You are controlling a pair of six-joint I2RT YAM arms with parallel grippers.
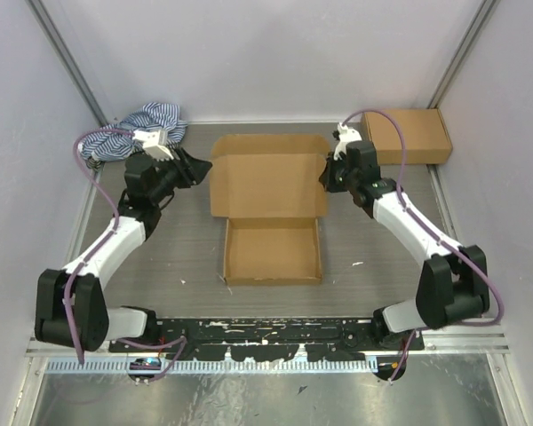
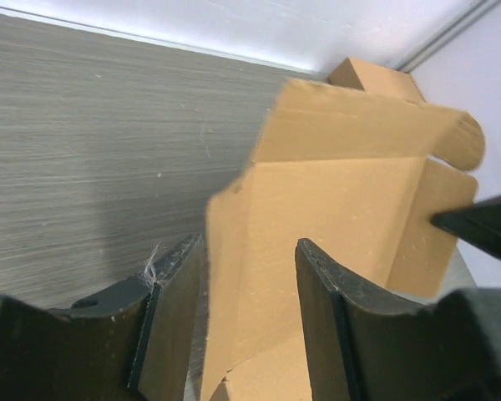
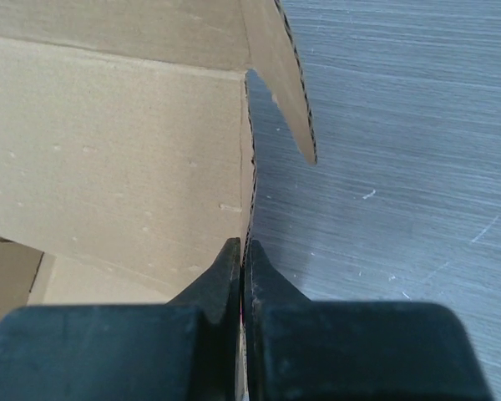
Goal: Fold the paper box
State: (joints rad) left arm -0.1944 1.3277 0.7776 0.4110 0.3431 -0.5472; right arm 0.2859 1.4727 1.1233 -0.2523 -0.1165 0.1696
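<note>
Two pairs: right fingers (image 3: pixel 221 282) pinch the paper box (image 1: pixel 271 191) at 3 o'clock; left fingers (image 2: pixel 175 309) gape astride its 9 o'clock flap.

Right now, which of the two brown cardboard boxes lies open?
The central brown corrugated mailer: its lid lies unfolded. The brown box in the far-right corner is closed.

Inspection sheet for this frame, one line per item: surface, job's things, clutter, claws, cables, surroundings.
Surface: grey wood-grain table, a few white flecks.
Job's things: paper box centred, near tray formed, lid panel open behind it.
Clutter: second cardboard box far right; striped cloth far left.
Claws: left claw open astride the lid's left edge; right claw shut on its right edge.
Cables: purple cables loop along both arms.
Surroundings: pale walls on three sides.
</note>
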